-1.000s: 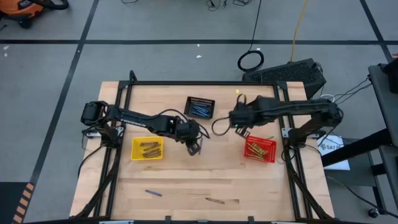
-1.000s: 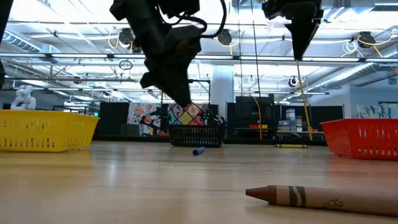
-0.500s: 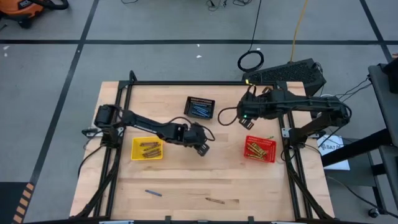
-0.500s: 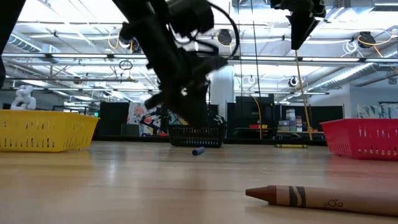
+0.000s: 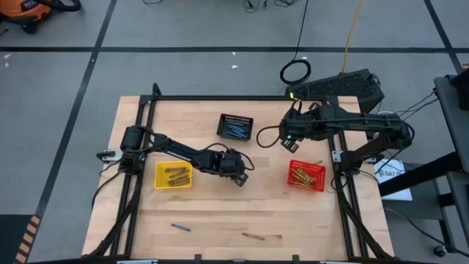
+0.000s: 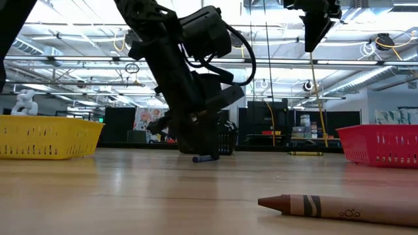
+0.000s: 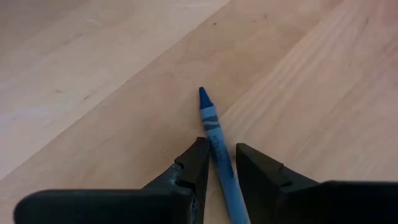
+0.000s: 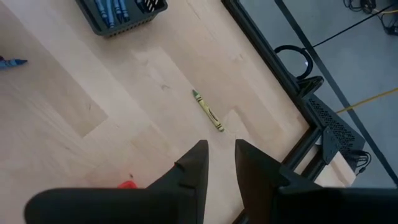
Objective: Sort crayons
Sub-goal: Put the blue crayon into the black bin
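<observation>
While the right end effector (image 8: 216, 163) waits narrowly parted, the left end effector (image 7: 217, 163) has dropped, apparently straddling a blue crayon (image 7: 216, 142) on the counter (image 5: 220, 213), ungrasped.

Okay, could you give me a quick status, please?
Left gripper open, straddling blue crayon on table. Right gripper raised over olive-yellow crayon. Nothing blocking.

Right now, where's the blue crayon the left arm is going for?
The blue crayon lies on the table mid-centre, between the open fingers of the left gripper, just in front of the black basket.
</observation>
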Controlling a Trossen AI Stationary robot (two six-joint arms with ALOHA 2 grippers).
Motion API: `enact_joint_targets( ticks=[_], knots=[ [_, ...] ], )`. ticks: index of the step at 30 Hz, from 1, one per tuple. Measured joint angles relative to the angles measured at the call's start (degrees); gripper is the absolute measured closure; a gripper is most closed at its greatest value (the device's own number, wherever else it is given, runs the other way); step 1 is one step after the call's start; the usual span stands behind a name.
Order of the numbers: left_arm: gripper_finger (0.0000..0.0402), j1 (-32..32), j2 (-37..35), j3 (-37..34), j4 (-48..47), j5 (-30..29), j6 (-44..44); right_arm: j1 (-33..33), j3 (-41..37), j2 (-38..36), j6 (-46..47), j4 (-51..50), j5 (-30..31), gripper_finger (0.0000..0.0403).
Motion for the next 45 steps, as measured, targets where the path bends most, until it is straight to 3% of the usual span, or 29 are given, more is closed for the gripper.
enact_joint_targets(
  ticks=[5, 11, 21, 30, 36, 41, 45],
  knots=[
    [0.0323, -0.09, 1.00, 0.10, -4.03, -0.33, 1.73, 0.02, 0.00, 0.00, -0.03, -0.02, 0.00, 0.0334],
    [0.0389, 0.09, 0.76, 0.09, -5.55, 1.09, 5.59, 0.02, 0.00, 0.00, -0.50, -0.04, 0.04, 0.0334],
    [0.0392, 0.21, -3.02, 3.61, -13.21, 3.64, 15.48, 0.02, 0.00, 0.00, -2.36, -0.08, 0.22, 0.0334],
    [0.0393, 1.51, -10.97, 6.30, -16.18, -6.43, 31.07, 0.00, -0.02, 0.00, -5.06, -0.12, 0.22, 0.0334],
    [0.0394, 7.69, -13.81, 7.46, -15.60, -7.09, 44.91, 0.00, -0.02, 0.00, -5.84, 0.09, 0.22, 0.0334],
    [0.0394, 14.71, -13.53, 7.43, -15.13, 0.80, 57.18, 0.00, -0.02, 0.00, -5.84, 0.16, 0.22, 0.0334],
    [0.0394, 19.73, -12.37, 7.30, -14.55, 2.41, 64.12, -0.34, -0.02, 0.00, -6.02, 0.27, 0.59, 0.0334]
  ],
)
